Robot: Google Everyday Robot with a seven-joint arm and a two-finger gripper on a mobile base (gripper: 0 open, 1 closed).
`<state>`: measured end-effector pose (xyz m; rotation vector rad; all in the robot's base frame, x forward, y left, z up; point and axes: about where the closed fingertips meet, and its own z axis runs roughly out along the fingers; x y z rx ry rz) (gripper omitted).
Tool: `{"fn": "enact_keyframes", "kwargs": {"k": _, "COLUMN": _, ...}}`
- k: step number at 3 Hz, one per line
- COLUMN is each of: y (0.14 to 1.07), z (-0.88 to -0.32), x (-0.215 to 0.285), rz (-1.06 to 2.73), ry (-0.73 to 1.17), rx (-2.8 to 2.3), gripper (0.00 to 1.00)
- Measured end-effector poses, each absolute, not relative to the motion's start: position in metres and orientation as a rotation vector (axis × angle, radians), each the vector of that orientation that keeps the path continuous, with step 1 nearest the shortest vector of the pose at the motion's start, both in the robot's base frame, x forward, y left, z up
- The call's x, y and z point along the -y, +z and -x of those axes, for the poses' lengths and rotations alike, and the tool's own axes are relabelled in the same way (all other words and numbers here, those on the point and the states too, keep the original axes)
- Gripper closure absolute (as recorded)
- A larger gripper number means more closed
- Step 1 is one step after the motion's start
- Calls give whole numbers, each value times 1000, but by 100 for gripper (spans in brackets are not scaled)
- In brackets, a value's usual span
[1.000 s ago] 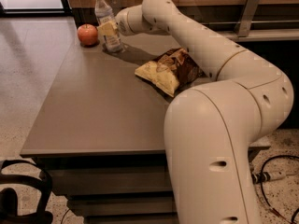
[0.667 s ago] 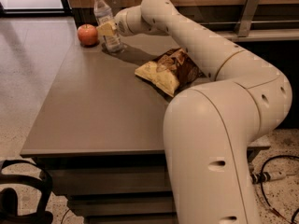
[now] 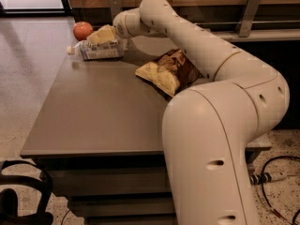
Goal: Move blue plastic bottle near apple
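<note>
The blue plastic bottle [image 3: 99, 52] lies on its side at the table's far left corner, its white cap [image 3: 71, 50] pointing left toward the edge. The red-orange apple [image 3: 82, 30] sits just behind it, a little to the left, close to the bottle. My gripper [image 3: 104, 35] is directly over the bottle's body, touching or nearly touching it from above, with the arm reaching in from the right.
A brown-and-yellow chip bag [image 3: 168, 71] lies on the grey table [image 3: 103, 116] to the right of the bottle, under my arm. The table's left edge is next to the bottle cap. Cables [image 3: 276, 177] lie on the floor at the right.
The bottle stood upright beside the apple in the earlier frames; now it lies on its side with the cap pointing left. The gripper is open wider, over it.
</note>
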<state>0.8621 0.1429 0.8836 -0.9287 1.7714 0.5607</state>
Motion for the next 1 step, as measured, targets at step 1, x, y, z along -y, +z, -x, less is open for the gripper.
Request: {"fn": "enact_keyframes", "kwargs": {"k": 1, "y": 883, "z": -862, "x": -143, "rz": 929, "ry": 561, "rx": -1771, "gripper": 0}}
